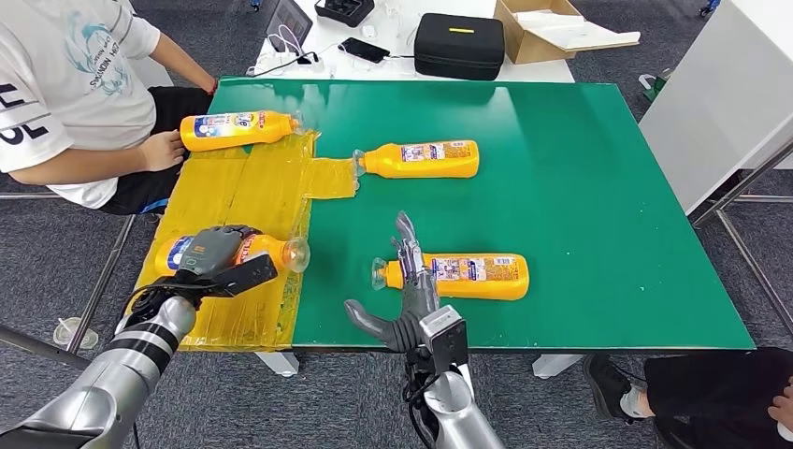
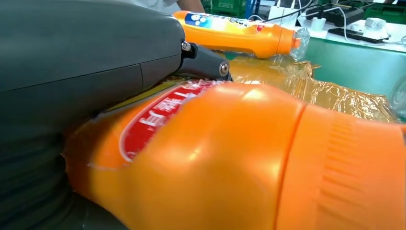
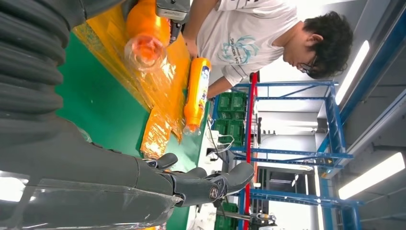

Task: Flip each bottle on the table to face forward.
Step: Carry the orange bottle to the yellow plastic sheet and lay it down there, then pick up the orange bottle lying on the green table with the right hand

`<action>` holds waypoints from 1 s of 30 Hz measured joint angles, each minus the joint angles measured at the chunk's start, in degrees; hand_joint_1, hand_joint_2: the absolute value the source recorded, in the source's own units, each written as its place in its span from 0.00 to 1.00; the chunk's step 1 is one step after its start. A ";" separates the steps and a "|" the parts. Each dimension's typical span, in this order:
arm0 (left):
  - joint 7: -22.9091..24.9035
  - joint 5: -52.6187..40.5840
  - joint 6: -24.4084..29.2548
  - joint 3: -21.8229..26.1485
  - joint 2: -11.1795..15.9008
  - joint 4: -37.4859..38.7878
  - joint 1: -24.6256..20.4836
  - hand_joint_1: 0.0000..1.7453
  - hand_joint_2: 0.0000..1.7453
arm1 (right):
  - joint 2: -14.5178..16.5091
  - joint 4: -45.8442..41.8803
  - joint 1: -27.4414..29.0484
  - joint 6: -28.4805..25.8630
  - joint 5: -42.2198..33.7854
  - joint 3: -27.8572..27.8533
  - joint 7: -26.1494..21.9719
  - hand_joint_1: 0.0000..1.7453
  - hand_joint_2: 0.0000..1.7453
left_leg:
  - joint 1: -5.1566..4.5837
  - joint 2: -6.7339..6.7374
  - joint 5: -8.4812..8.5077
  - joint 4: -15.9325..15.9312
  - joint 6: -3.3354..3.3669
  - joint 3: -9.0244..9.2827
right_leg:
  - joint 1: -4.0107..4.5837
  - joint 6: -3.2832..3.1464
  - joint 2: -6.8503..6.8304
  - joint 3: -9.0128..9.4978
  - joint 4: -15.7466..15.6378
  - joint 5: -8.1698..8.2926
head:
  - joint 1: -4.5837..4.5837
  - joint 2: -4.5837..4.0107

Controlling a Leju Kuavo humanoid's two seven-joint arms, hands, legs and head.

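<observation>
Several orange bottles with clear caps lie on their sides on the green table (image 1: 608, 187). My left hand (image 1: 220, 257) grips the front-left bottle (image 1: 266, 250) on the yellow film (image 1: 252, 192); up close, its red label (image 2: 158, 115) shows beside the hand (image 2: 72, 72). My right hand (image 1: 407, 290) is open, its fingers (image 3: 191, 184) stretched over the neck of the front-middle bottle (image 1: 477, 277). Another bottle (image 1: 425, 159) lies mid-table. The far-left bottle (image 1: 238, 129) lies by a person's hand and also appears as a far bottle (image 2: 234, 33) and an upright-looking bottle (image 3: 196, 93).
A person in a white shirt (image 1: 65, 84) sits at the far left with a hand (image 1: 164, 150) beside the far-left bottle. Behind the table are a black case (image 1: 458, 45), a cardboard box (image 1: 552, 28) and a phone (image 1: 363, 49). Another person's legs (image 1: 711, 383) are at the front right.
</observation>
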 joint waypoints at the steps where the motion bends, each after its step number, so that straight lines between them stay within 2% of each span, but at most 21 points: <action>1: -0.07 0.22 -0.13 -0.01 -0.02 0.00 0.22 0.00 1.00 | 0.03 0.19 -0.09 0.04 -0.03 -0.01 0.03 0.00 1.00 | 0.00 0.00 0.00 0.00 0.00 0.01 | 0.00 0.00 0.00 0.01 0.00 0.00 | 0.01 0.00; 2: -0.16 0.42 -0.31 -0.02 -0.05 0.02 0.57 0.00 1.00 | 0.06 0.37 -0.17 0.09 -0.08 -0.02 0.08 0.00 1.00 | 0.00 0.02 0.00 0.00 0.00 0.02 | 0.00 0.00 0.01 0.00 0.00 0.00 | 0.00 0.00; 6: -0.68 0.66 -1.20 -0.04 -0.14 0.08 1.76 0.00 0.00 | 0.09 1.10 -0.41 0.38 -0.37 -0.16 0.33 0.00 1.00 | 0.00 0.01 0.00 0.00 0.00 0.02 | 0.00 0.00 0.01 0.00 0.00 0.00 | -0.02 0.00; 15: -3.55 5.43 -8.31 0.02 0.07 -0.06 1.83 0.00 0.00 | 0.34 2.94 -1.12 0.77 -0.99 -0.69 0.99 0.00 1.00 | 0.00 -0.15 0.00 -0.02 0.00 0.26 | 0.00 -0.01 -0.11 0.34 0.00 -0.05 | 0.00 0.00; 22: -3.97 6.31 -9.69 0.02 0.25 -0.11 1.98 0.00 0.00 | 0.58 3.93 -1.33 0.78 -1.13 -1.07 1.07 0.00 1.00 | 0.00 -0.16 0.01 -0.03 -0.01 0.48 | 0.00 -0.01 -0.10 0.55 -0.01 -0.04 | 0.00 0.00; 27: -4.67 9.57 -13.63 0.11 0.56 -0.30 1.87 0.00 0.00 | 0.72 4.49 -1.54 0.70 -1.53 -1.31 1.35 0.00 1.00 | 0.00 -0.17 0.03 -0.03 -0.02 0.59 | 0.00 -0.01 -0.11 0.67 -0.01 -0.04 | -0.01 0.00; 30: -5.11 15.32 -18.52 0.72 0.86 -1.46 2.25 0.00 0.75 | 0.73 4.96 -1.71 0.49 -1.49 -1.44 1.43 0.00 1.00 | 0.00 -0.16 0.02 -0.04 -0.02 0.64 | 0.00 -0.01 -0.10 0.71 -0.01 -0.04 | -0.01 0.00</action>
